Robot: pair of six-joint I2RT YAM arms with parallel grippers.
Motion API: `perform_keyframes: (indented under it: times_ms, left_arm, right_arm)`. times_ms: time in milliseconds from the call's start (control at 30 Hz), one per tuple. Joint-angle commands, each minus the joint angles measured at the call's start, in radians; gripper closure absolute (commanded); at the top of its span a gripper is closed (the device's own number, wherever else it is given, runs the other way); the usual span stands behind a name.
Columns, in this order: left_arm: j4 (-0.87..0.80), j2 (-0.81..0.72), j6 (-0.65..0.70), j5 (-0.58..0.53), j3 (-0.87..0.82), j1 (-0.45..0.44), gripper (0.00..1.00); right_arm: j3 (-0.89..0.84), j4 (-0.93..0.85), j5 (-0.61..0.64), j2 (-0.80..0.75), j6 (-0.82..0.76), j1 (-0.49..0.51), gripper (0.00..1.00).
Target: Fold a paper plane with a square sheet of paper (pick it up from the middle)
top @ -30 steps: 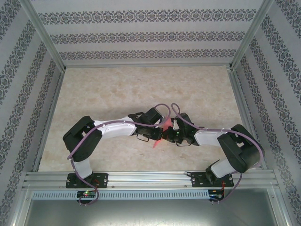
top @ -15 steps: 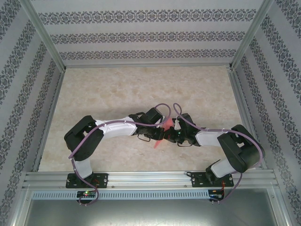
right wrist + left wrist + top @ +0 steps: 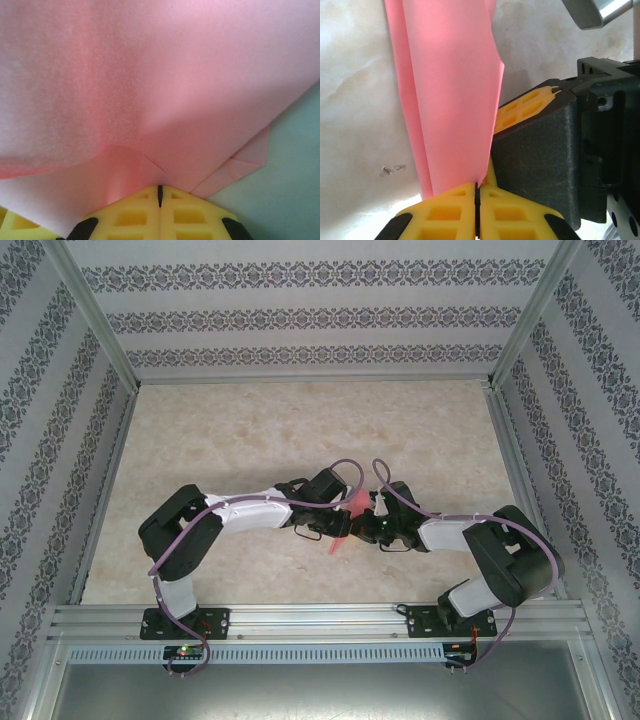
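On the near half of the table (image 3: 250, 430): paper (image 3: 343, 525) is being pinched from both sides, mostly hidden from above by the grippers.
Left gripper (image 3: 477, 192): is clamping shut on the paper's lower end; its fingers are running out of frame below.
Right gripper (image 3: 160, 192): is gripping the paper, closed tight; pink is blocking nearly everything beyond.
Paper shape: is showing lengthwise folds and a small corner flap, possibly a half-made dart, though that is hard to tell.
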Motion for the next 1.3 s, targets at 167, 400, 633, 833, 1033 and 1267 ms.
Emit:
perform_keyframes:
  times_ms: [167, 400, 633, 833, 1033, 1267]
  left_arm:
    - [-0.049, 0.047, 0.024, -0.060, 0.010, -0.002, 0.89]
    - [-0.043, 0.050, 0.033, -0.052, 0.019, 0.000, 0.89]
    - [0.047, 0.060, -0.023, 0.016, -0.009, 0.007, 0.88]
    - [0.083, 0.074, -0.044, 0.040, -0.016, 0.009, 0.87]
    - [0.134, 0.093, -0.066, 0.075, -0.038, 0.020, 0.88]
    - [0.130, 0.111, -0.049, 0.066, -0.062, 0.032, 0.87]
  right_arm:
    - [-0.022, 0.009, -0.001, -0.018, 0.014, -0.013, 1.00]
    - [-0.024, 0.011, -0.006, -0.017, 0.014, -0.017, 1.00]
    - [-0.037, 0.046, -0.011, -0.013, 0.028, -0.018, 1.00]
    - [-0.052, 0.074, -0.020, -0.012, 0.043, -0.021, 1.00]
    - [-0.082, 0.133, -0.036, -0.003, 0.072, -0.026, 1.00]
    - [-0.082, 0.141, -0.041, -0.010, 0.079, -0.025, 1.00]
